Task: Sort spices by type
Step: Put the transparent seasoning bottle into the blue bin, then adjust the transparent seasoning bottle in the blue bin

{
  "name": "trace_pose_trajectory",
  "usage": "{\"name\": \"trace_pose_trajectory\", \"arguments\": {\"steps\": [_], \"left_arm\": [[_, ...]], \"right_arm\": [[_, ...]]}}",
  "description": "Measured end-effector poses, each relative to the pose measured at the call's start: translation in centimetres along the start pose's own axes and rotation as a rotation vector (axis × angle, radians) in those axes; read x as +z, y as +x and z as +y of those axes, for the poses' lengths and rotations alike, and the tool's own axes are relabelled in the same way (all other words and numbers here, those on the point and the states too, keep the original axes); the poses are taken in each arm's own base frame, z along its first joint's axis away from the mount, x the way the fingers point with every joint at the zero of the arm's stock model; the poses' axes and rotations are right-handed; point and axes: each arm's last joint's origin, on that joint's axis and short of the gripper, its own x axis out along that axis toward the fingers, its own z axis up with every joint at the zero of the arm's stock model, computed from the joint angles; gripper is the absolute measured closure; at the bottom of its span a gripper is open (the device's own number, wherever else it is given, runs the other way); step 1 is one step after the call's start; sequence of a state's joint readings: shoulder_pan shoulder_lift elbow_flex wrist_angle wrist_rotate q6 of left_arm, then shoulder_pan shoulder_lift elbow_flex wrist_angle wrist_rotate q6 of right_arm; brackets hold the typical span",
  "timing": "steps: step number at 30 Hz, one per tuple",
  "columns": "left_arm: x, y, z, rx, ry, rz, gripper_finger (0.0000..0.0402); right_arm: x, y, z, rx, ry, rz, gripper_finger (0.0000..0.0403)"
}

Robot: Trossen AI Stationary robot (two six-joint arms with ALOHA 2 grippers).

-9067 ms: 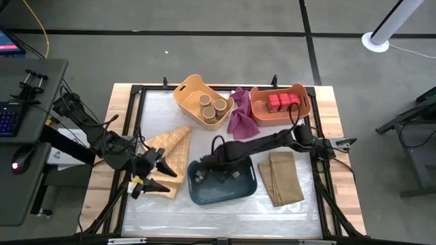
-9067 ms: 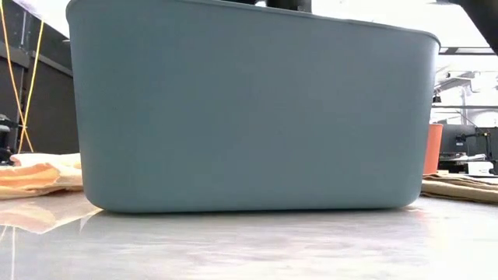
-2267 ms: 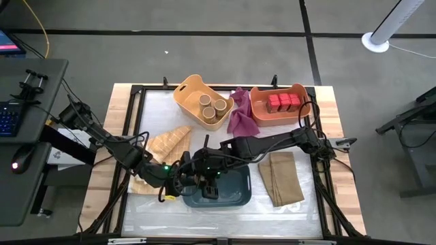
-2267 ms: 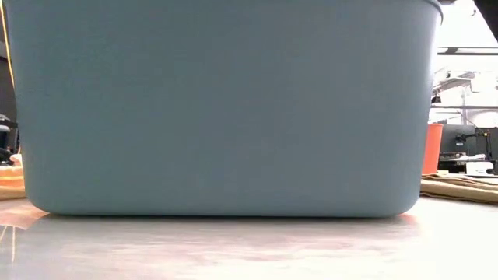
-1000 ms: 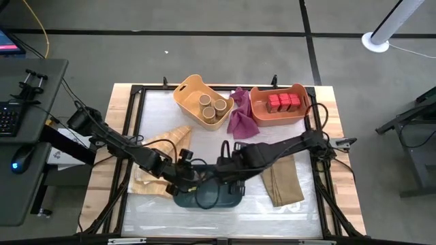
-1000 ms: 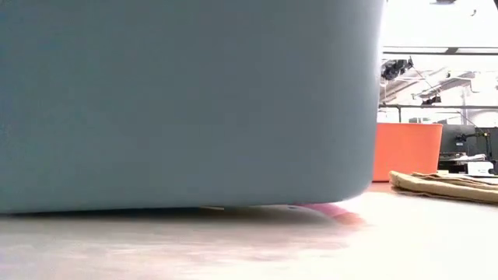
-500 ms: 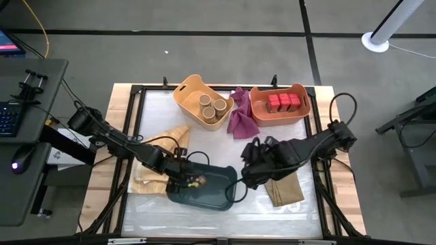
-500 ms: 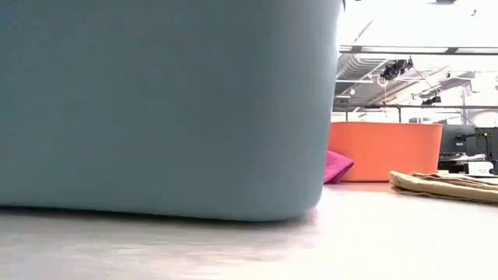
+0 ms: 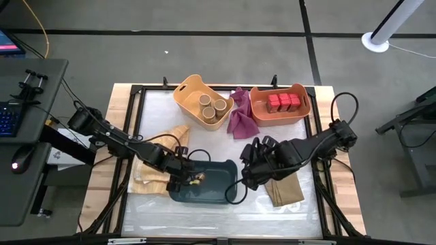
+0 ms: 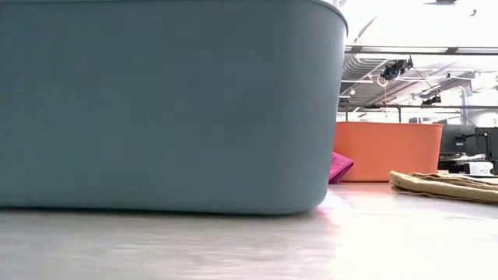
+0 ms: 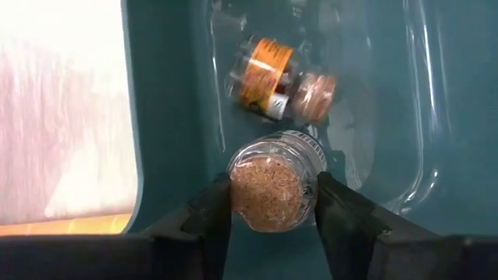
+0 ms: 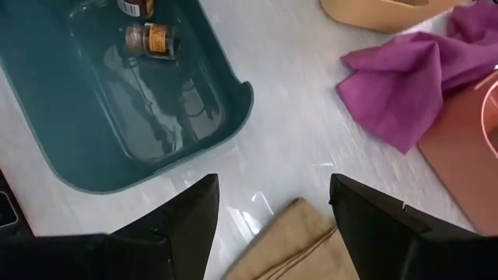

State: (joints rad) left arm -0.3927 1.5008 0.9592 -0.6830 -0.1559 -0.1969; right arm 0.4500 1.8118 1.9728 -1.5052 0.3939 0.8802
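Left gripper clamped on a small clear jar with a tan-brown cork lid, fingers on both sides, inside the teal bin near its 9 o'clock wall. Second jar, orange label, lies on its side on the bin floor just beyond the held one, not touching it. Right gripper spread wide, holding nothing, above bare table at the bin's 3 o'clock. Tan cylinders in yellow bin, red tins in orange bin, both at table's 12 o'clock edge.
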Motion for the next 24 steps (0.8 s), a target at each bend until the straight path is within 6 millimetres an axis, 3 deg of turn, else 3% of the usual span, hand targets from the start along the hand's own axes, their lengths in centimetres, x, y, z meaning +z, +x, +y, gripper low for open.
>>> {"name": "trace_pose_trajectory", "arguments": {"steps": [17, 24], "left_arm": [[0.0, -0.1, 0.0, -0.001, -0.015, -0.001, 0.0180], [2.6, -3.5, 1.0, 0.008, 0.029, -0.039, 0.0174]], "right_arm": [[0.7, 0.3, -0.3, 0.008, -0.023, -0.012, 0.0163], [1.8, 0.3, 0.2, 0.106, -0.007, -0.064, 0.0163]]}}
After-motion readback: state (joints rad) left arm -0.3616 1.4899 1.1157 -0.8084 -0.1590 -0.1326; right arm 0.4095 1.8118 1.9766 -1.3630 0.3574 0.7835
